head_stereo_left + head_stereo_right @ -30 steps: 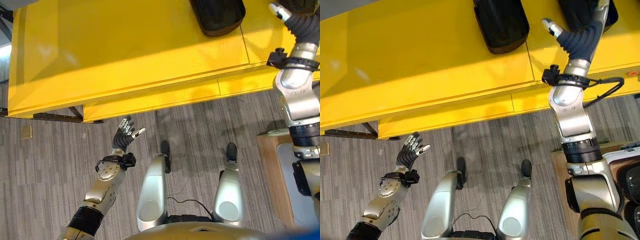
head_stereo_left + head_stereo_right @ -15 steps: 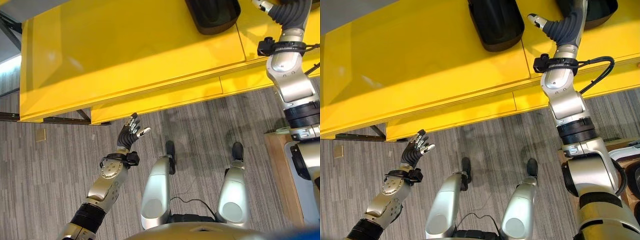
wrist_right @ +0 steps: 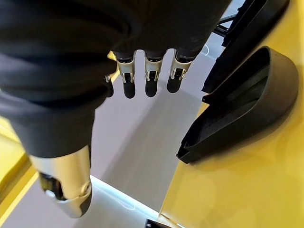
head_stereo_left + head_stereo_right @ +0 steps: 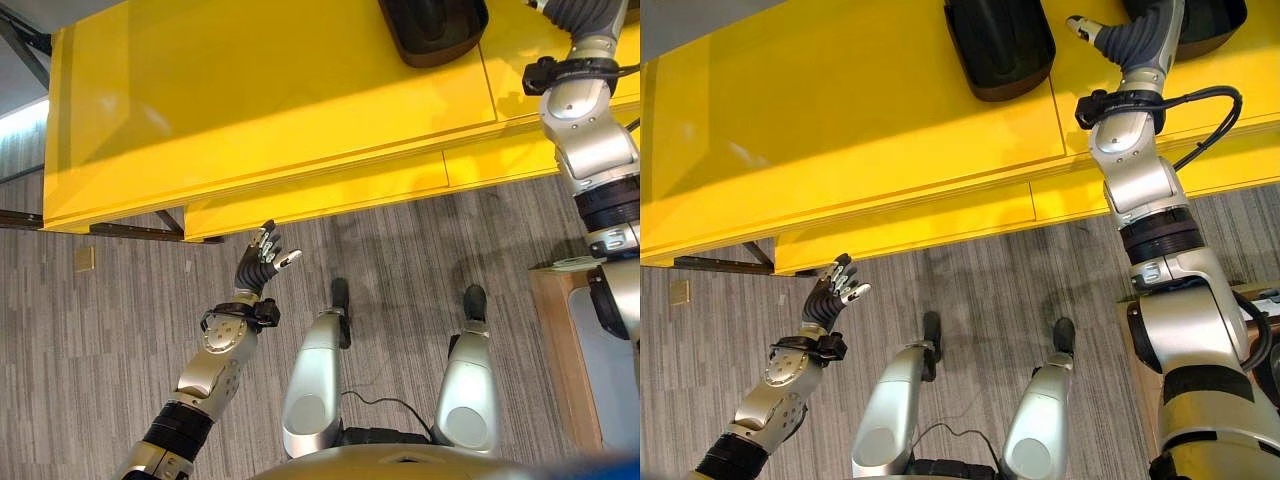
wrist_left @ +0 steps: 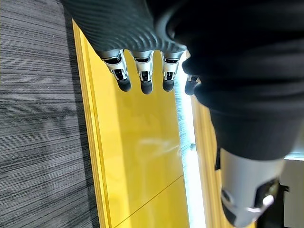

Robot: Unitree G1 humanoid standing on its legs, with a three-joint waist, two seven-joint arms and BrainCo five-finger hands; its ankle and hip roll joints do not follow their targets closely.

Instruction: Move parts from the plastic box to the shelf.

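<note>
Overhead, the yellow shelf (image 4: pixel 870 130) spans the far side of the scene, its flat top glossy and its front edge running above grey striped carpet (image 4: pixel 90 340). Two black plastic parts lie on the shelf top: one dark, rounded shell (image 4: pixel 1000 45) sits near the shelf's far edge, and a second black part (image 4: pixel 1200 20) lies just beyond it toward the robot's right, partly hidden behind the right forearm. In the right wrist view a black curved shell (image 3: pixel 242 107) rests on the yellow surface, with another dark piece (image 3: pixel 247 28) close beside it.

The right hand (image 4: pixel 1110 38) is raised over the shelf top between the two black parts, touching neither; its own wrist view shows the fingers (image 3: pixel 152 76) hanging straight and apart, holding nothing.

The left hand (image 4: pixel 262 263) is held up in front of the shelf's front edge, above the carpet, fingers spread and relaxed with nothing in them; its wrist view shows the fingertips (image 5: pixel 145 78) in a row against the yellow shelf front
</note>
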